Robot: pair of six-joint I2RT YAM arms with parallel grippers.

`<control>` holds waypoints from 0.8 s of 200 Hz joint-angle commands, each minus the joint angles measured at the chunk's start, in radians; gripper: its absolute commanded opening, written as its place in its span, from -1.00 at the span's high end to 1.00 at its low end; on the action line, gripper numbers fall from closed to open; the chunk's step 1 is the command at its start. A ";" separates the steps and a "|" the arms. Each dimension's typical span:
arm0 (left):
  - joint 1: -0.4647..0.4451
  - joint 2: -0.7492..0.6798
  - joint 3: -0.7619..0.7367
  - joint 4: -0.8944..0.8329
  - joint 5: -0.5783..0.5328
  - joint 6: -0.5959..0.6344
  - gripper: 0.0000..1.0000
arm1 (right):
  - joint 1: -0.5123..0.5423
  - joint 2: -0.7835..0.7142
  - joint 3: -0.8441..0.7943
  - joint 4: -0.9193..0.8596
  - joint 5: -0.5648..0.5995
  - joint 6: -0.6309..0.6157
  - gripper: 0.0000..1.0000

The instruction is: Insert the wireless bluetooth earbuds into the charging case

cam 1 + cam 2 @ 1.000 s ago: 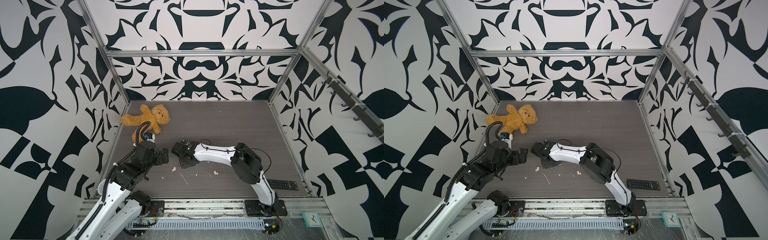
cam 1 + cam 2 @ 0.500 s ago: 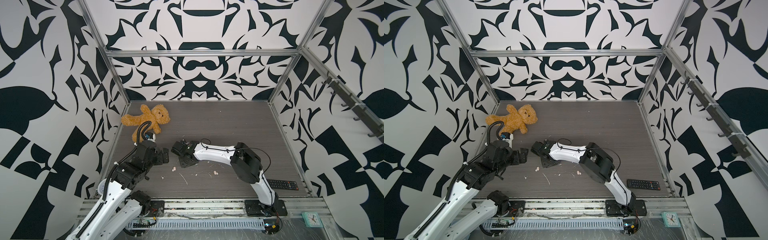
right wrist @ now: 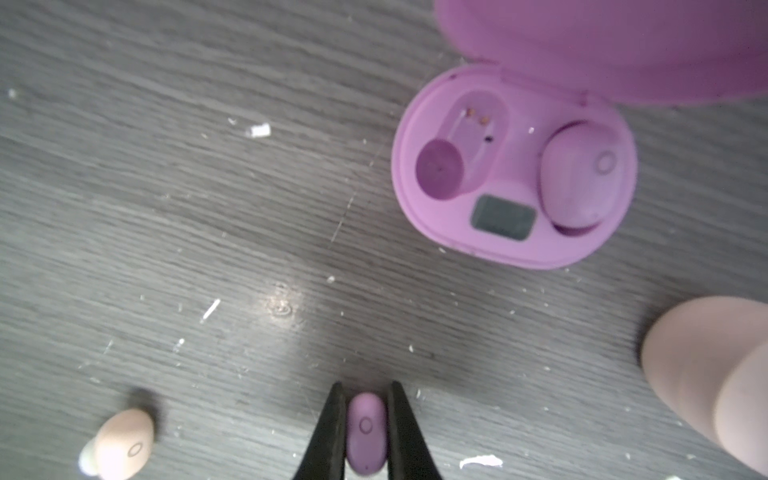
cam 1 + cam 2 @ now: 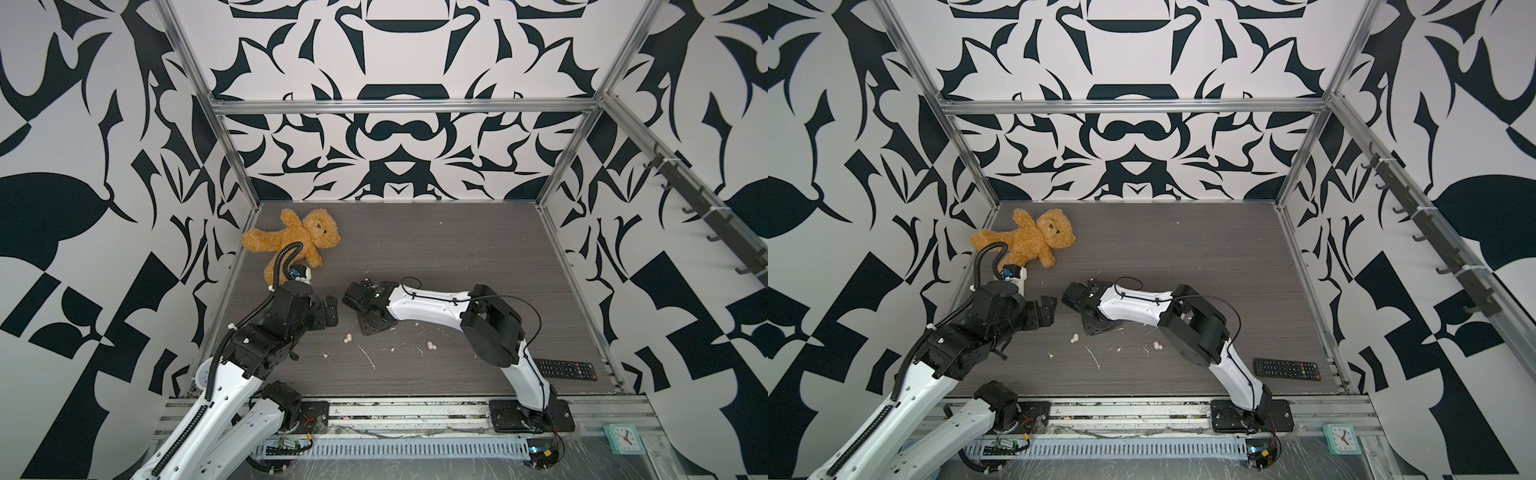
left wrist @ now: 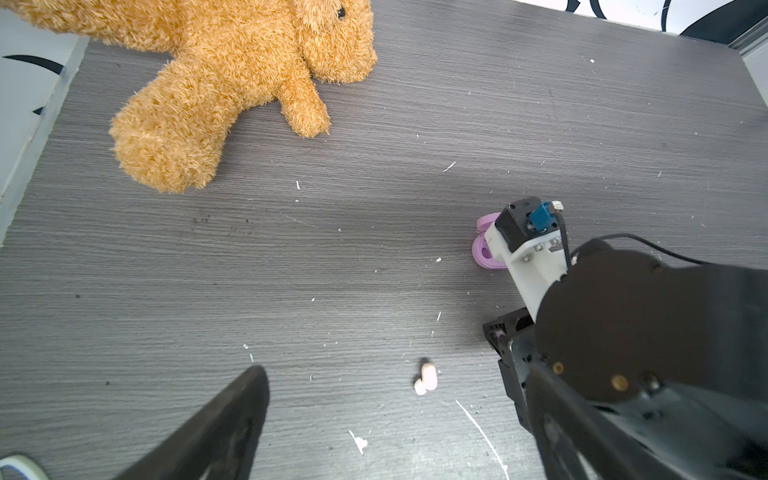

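The lilac charging case lies open on the table. One lilac earbud sits in a slot and the other slot is empty. My right gripper is shut on a second lilac earbud, a short way from the case. A peach earbud lies beside it. In both top views the right gripper hides the case, and two peach earbuds rest on the table. My left gripper hangs open above a peach earbud.
A peach case shows at the edge of the right wrist view. A brown teddy bear lies at the back left and a black remote at the front right. White scraps litter the front of the table.
My right gripper's jaws have closed a little tighter. Neither arm has visibly shifted.
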 commanded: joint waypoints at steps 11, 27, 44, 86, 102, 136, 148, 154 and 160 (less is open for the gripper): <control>-0.002 -0.004 -0.021 0.006 0.007 0.006 -0.98 | -0.007 -0.016 -0.030 -0.013 0.018 0.013 0.90; -0.002 -0.004 -0.021 0.007 0.007 0.006 -0.98 | -0.007 -0.045 -0.043 0.007 0.020 0.015 1.00; -0.002 -0.005 -0.021 0.006 0.007 0.006 -0.98 | -0.007 -0.076 -0.047 0.021 0.030 0.017 1.00; -0.001 -0.006 -0.021 0.007 0.008 0.007 -0.98 | -0.007 -0.113 -0.021 0.023 0.120 0.021 1.00; -0.001 -0.008 -0.021 0.007 0.008 0.007 -0.98 | -0.010 -0.118 -0.005 0.022 0.145 0.026 1.00; -0.001 -0.010 -0.022 0.007 0.009 0.007 -0.98 | -0.012 -0.140 0.012 0.041 0.202 0.037 1.00; -0.001 -0.010 -0.021 0.007 0.012 0.007 -0.98 | -0.011 -0.144 0.019 0.047 0.224 0.038 1.00; -0.002 -0.010 -0.021 0.007 0.013 0.007 -0.98 | -0.012 -0.146 0.023 0.052 0.233 0.039 1.00; -0.002 -0.010 -0.022 0.006 0.014 0.007 -0.98 | -0.013 -0.147 0.024 0.061 0.236 0.038 1.00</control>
